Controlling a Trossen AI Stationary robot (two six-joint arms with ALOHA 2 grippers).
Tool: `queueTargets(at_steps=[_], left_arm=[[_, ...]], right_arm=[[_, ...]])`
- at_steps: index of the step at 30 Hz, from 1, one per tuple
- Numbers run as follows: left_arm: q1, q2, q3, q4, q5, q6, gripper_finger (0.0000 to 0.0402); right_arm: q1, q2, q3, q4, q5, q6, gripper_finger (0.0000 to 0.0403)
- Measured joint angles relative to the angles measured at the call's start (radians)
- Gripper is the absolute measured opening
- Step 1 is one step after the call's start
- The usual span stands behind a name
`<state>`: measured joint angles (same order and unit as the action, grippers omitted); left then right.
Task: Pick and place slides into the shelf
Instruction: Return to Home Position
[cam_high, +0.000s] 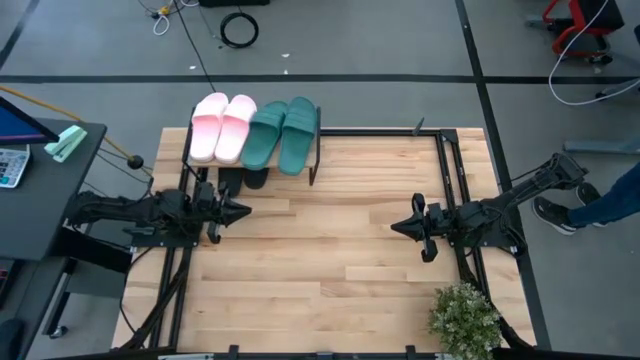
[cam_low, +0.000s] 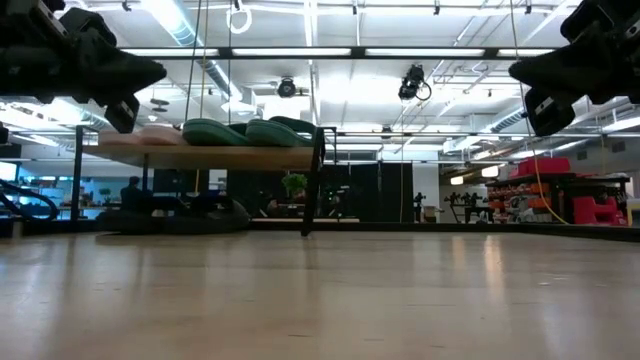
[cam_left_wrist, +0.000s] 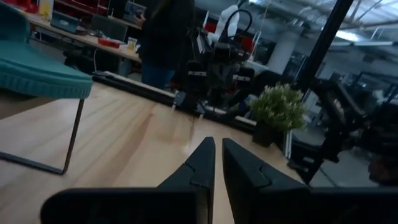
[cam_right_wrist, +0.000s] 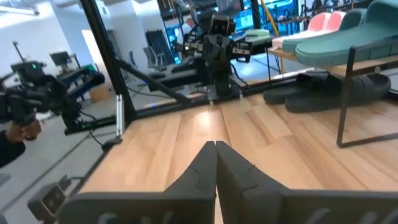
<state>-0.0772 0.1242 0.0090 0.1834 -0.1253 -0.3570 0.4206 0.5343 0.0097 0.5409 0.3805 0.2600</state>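
The shelf (cam_low: 210, 155) stands at the table's far left edge on thin black legs. On its plank top lie a pale pink pair of slides (cam_high: 222, 127) and a teal pair (cam_high: 283, 133), soles down. The black pair (cam_high: 243, 180) rests on the table under the plank, also seen as black slides (cam_right_wrist: 323, 93) in the right wrist view. My left gripper (cam_high: 245, 210) hovers shut just on the near side of the shelf, pointing right. My right gripper (cam_high: 393, 226) hovers shut over the table's right half, pointing left toward the shelf.
A potted plant (cam_high: 465, 318) stands at the table's near right corner. Black frame rails run along the left and right table edges. A person (cam_high: 600, 205) stands beyond the right edge. Bare wood lies between the two grippers.
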Motion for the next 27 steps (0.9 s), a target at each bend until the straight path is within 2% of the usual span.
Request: queueTargets(at_steps=[10, 23, 27], left_arm=[[0.0, 0.0, 0.0, -0.048, 0.0, 0.039, 0.0025], [0.0, 0.0, 0.0, -0.07, -0.001, 0.03, 0.0038], [0.0, 0.0, 0.0, -0.069, -0.001, 0.117, 0.0033]], right_arm=[[0.0, 0.002, 0.0, -0.032, 0.0, -0.027, 0.0005], [0.0, 0.002, 0.033, -0.039, 0.0, 0.001, 0.0005], [0.0, 0.0, 0.097, -0.046, -0.001, -0.05, 0.0005]])
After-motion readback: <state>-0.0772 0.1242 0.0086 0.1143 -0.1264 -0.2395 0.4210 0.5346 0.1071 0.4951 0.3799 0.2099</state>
